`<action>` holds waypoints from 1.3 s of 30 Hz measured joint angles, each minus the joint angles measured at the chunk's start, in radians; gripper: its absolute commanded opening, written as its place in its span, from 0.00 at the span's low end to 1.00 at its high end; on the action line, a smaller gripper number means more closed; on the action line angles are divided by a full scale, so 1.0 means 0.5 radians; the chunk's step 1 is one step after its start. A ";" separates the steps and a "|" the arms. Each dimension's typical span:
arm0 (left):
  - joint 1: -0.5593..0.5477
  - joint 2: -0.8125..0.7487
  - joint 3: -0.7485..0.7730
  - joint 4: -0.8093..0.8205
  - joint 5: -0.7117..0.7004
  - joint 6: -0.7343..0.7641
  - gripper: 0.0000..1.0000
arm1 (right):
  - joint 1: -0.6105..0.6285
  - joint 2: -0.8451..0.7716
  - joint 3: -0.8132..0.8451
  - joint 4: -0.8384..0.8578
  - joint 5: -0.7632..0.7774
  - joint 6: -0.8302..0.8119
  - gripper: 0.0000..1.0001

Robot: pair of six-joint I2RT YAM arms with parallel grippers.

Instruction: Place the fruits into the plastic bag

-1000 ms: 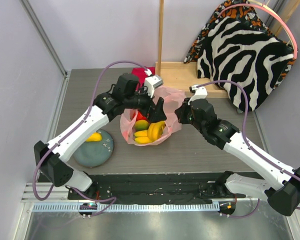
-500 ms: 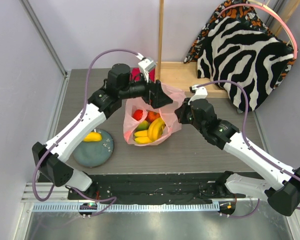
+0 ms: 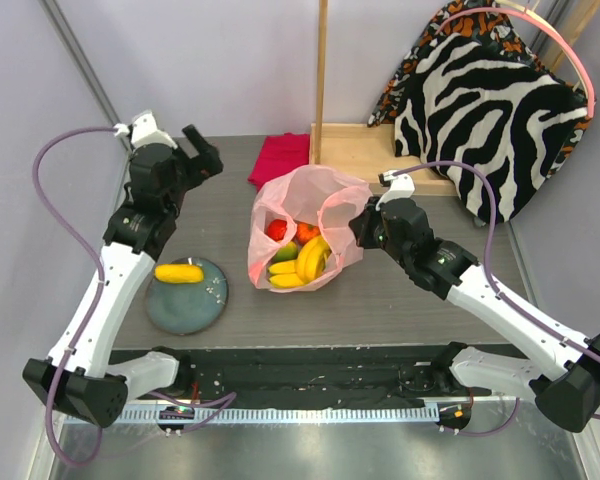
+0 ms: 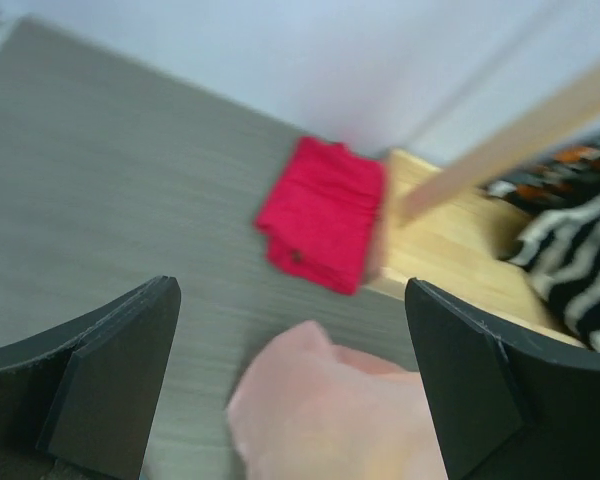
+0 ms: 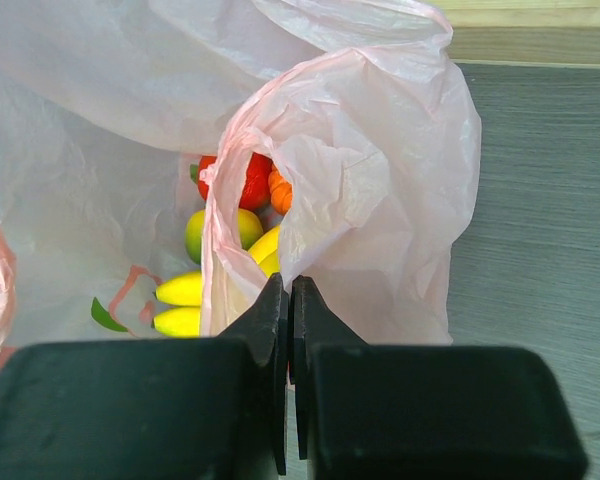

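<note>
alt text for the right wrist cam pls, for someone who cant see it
The right gripper, jaws shut, pinches a fold of the pink plastic bag, holding its mouth open. Inside lie yellow bananas and a red fruit, an orange fruit and a green fruit. Grey table shows to the right.

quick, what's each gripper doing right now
Left gripper: open, holding nothing.
Right gripper: closed, pinching the edge of the plastic bag.
</note>
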 measured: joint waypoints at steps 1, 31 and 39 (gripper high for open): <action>0.041 -0.025 -0.043 -0.045 -0.095 -0.031 1.00 | 0.000 0.000 0.000 0.002 -0.001 0.001 0.01; 0.790 0.099 -1.188 -0.435 -0.304 -0.909 1.00 | 0.000 -0.001 -0.058 0.031 -0.030 0.010 0.01; 0.844 0.256 -1.199 -0.314 -0.196 -0.945 1.00 | -0.005 -0.001 -0.062 0.034 -0.030 0.010 0.01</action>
